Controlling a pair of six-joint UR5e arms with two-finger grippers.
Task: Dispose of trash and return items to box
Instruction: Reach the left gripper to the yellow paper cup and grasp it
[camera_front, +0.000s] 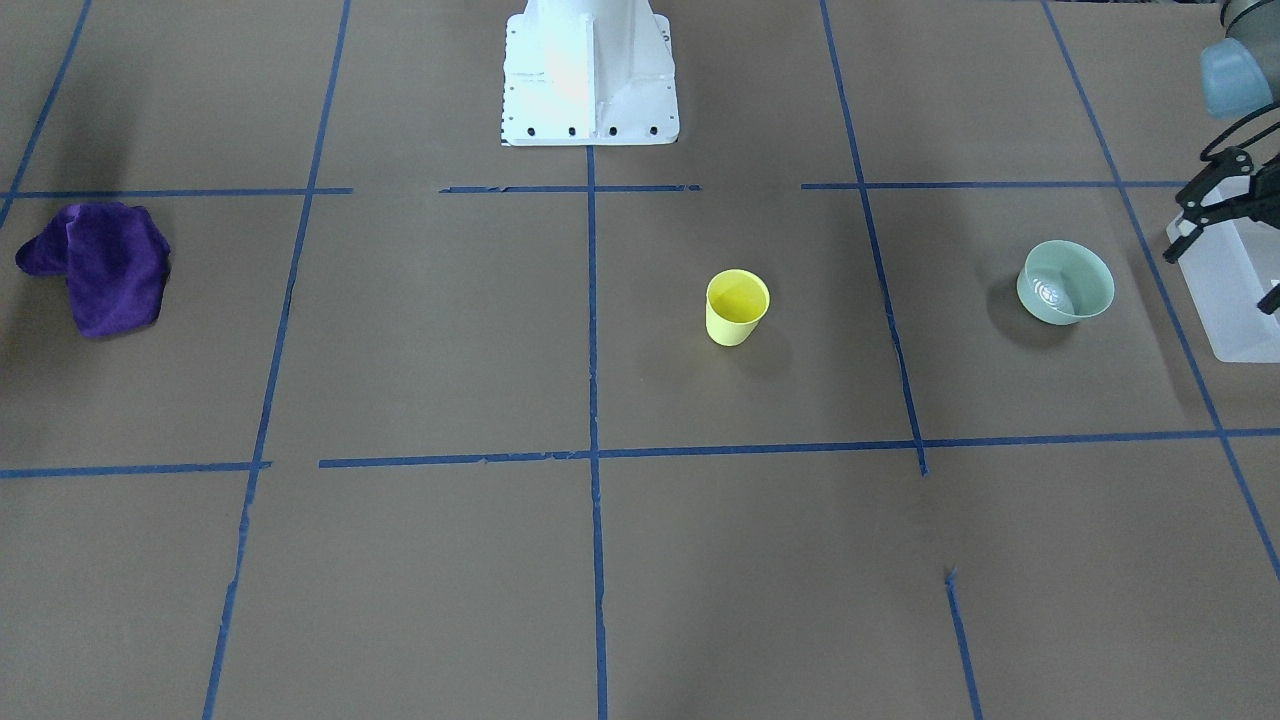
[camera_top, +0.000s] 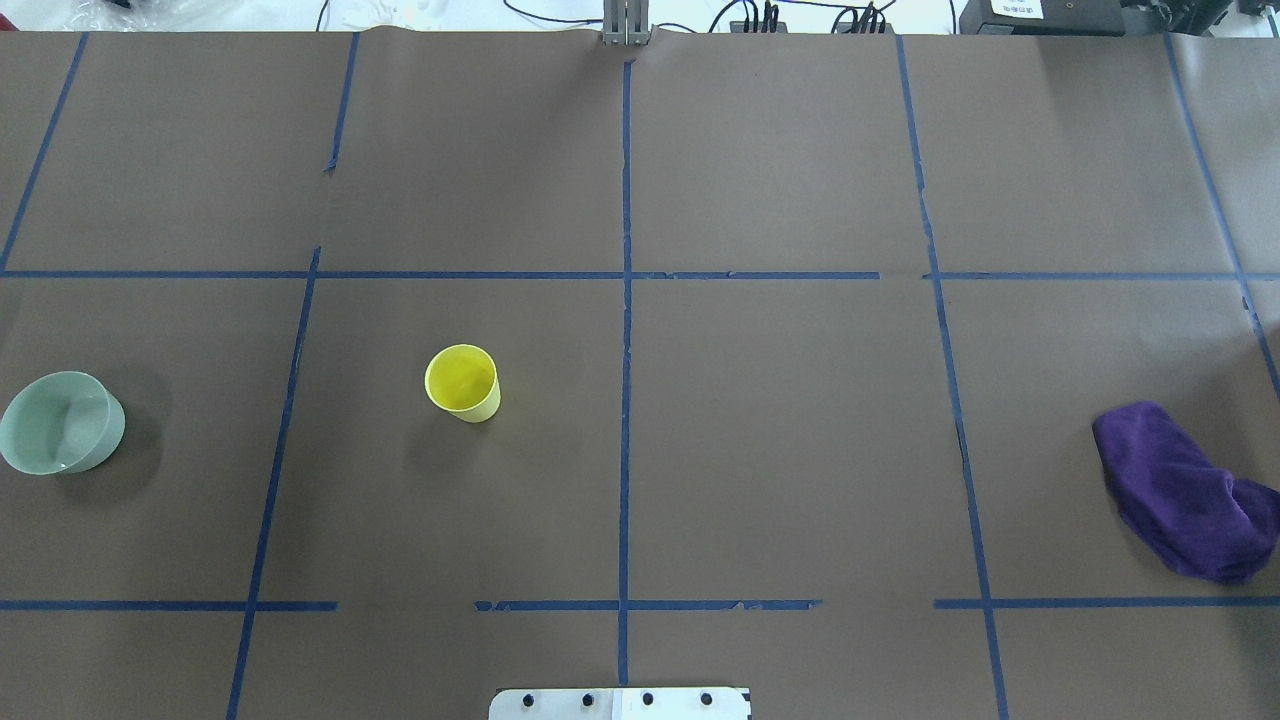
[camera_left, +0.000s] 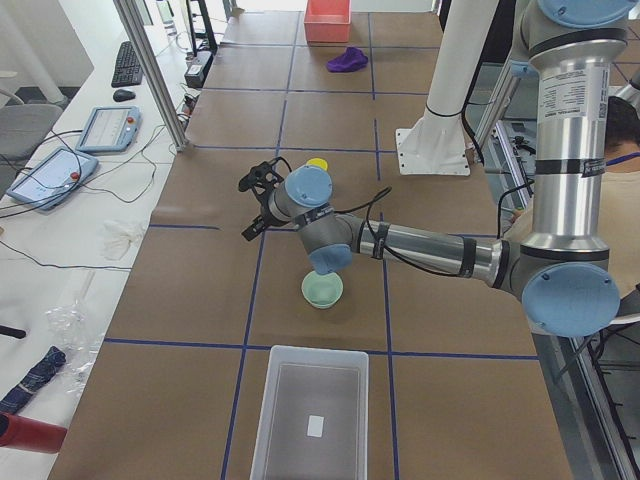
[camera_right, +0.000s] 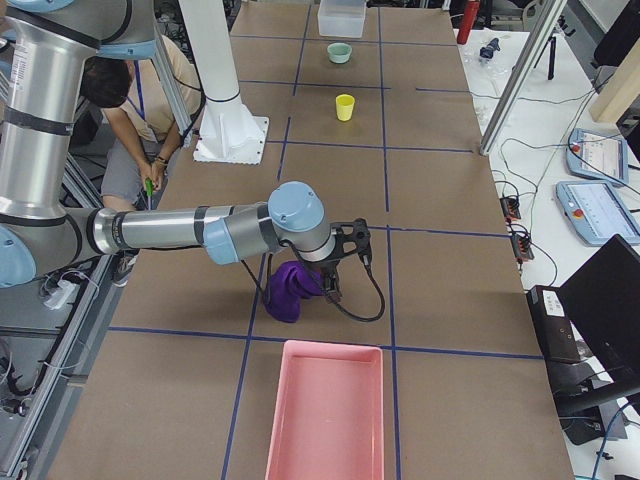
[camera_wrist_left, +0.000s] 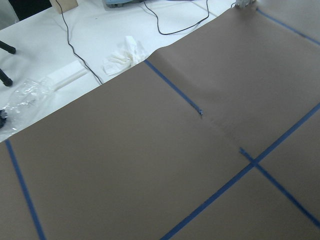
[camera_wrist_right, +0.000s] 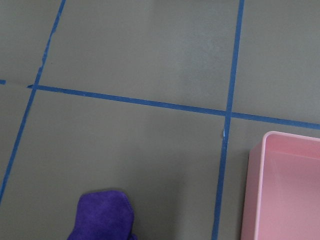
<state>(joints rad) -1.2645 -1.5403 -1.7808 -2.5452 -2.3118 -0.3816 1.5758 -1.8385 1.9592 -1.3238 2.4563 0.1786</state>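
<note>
**Front-facing view.** The brown paper-covered table (camera_front: 760, 580) is squared off by blue tape lines (camera_front: 594, 400), and its near half is open. The small bright-yellow plastic cup (camera_front: 737, 307) stands upright, mouth up, just beside the centre line, with open paper on every side. The small round pale mint-green bowl (camera_front: 1066, 282) sits upright one square over. It is near the translucent frosted-white rectangular plastic bin (camera_front: 1240, 330) but apart from it, and the frame edge cuts the bin. The left gripper (camera_front: 1222, 272) shows raised at that edge, jaws spread wide and holding nothing. A crumpled purple cloth (camera_front: 98, 262) lies at the opposite side. The white metal robot base (camera_front: 590, 70) stands at the top.

**Overhead view.** The cup and the bowl are well apart, in separate squares.

**Left side view.** The near arm's wrist reaches over the bowl and hides part of its rim. The bin lies at the table's end, apart from the bowl.

**Right side view.** The right gripper (camera_right: 345, 270) hangs over the cloth, and I cannot tell how its jaws stand. A pink rectangular plastic tray (camera_right: 325, 410) lies near the cloth.

**Left wrist view.** It shows paper, tape and the table edge.

**Right wrist view.** The corner of the cloth and the corner of the tray lie apart.
</note>
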